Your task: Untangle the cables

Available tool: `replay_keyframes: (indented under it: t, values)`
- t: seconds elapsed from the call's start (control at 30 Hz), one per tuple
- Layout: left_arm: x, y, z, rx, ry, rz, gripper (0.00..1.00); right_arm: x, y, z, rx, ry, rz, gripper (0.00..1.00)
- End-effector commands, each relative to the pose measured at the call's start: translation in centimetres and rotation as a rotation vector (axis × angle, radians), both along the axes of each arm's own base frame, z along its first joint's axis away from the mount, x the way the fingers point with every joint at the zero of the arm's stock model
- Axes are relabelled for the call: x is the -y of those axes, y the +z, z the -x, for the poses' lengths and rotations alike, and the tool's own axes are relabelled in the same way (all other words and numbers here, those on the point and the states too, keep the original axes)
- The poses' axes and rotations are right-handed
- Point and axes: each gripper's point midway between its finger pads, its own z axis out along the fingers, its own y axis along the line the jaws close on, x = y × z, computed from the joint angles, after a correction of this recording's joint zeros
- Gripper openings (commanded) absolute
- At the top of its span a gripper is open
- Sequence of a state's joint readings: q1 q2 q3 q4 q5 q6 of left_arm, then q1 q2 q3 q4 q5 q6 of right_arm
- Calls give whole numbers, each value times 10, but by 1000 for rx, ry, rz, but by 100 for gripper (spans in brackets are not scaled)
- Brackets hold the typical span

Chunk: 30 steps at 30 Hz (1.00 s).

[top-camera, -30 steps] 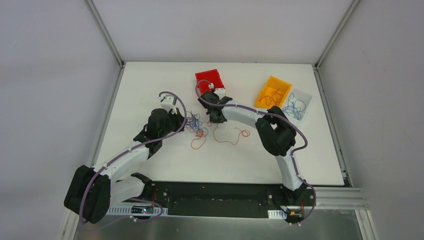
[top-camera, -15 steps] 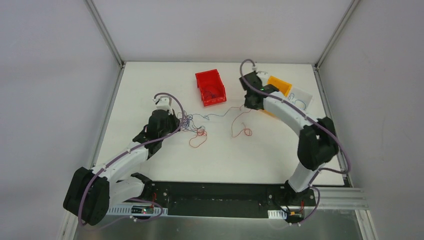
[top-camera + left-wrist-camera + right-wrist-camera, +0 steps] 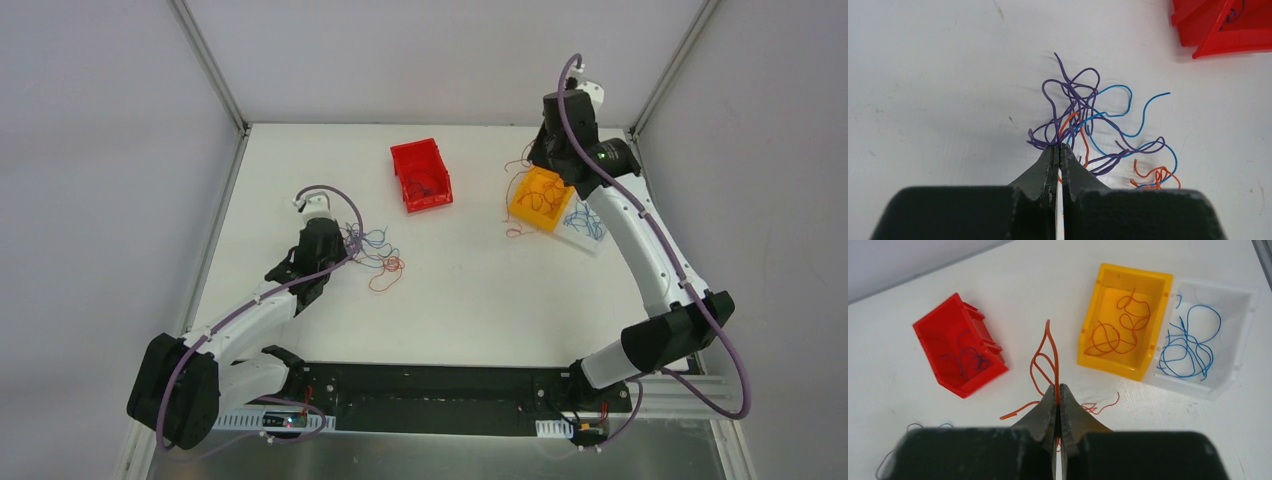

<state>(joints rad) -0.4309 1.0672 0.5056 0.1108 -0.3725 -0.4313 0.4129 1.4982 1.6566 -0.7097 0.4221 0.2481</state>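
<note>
A tangle of thin purple, blue and red-orange cables (image 3: 372, 250) lies on the white table left of centre. My left gripper (image 3: 347, 240) is shut on the tangle's purple strands (image 3: 1068, 97), its tips (image 3: 1060, 146) low over the table. My right gripper (image 3: 538, 165) is raised at the far right, above the yellow bin (image 3: 530, 215). It is shut on a single red-orange cable (image 3: 1055, 375). That cable hangs down with its loose end (image 3: 514, 232) trailing on the table beside the yellow bin.
A red bin (image 3: 432, 203) with purple wires stands at the back centre. The yellow bin (image 3: 1108, 365) holds red-orange wires. The clear bin (image 3: 1198, 385) beside it holds blue ones. Grey walls close in the table's left, back and right sides.
My right gripper closed on the red-orange cable at the table's middle and swung up and right to the yellow bin, drawing it out of the tangle. The left gripper and tangle shifted slightly left.
</note>
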Motion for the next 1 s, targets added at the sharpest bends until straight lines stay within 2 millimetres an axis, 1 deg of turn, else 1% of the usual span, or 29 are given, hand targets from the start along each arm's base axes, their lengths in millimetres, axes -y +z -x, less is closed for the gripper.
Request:
replay_keyframes:
  t: [0.0,0.13,0.3,0.4,0.47,0.57,0.6,0.7,0.8,0.87,0.97]
  values:
    - [16,18,-8,62,-57,61,0,3,38,-7,34,24,-36,0]
    - [18,19,-8,71,-69,66,0,11,69,-19,86,9,-72,0]
    - [20,19,-9,70,-77,70,0,28,92,-41,116,-17,-110,0]
    - [22,18,-9,66,-87,74,0,41,91,-57,112,-41,-129,0]
    - [23,18,-10,68,-92,75,0,51,85,-66,102,-60,-142,0]
    - [23,19,-10,72,-96,75,0,66,65,-80,72,-96,-141,0]
    - [24,19,-10,72,-98,74,0,71,56,-86,67,-111,-140,0]
    - [24,19,-10,74,-104,75,0,89,19,-105,26,-161,-178,0]
    - [25,20,-10,76,-107,74,0,102,-7,-116,-25,-205,-228,0]
    - [24,20,-10,77,-108,71,0,107,-17,-119,-37,-227,-241,0]
    - [25,20,-11,78,-110,70,0,112,-19,-120,-27,-252,-232,0]
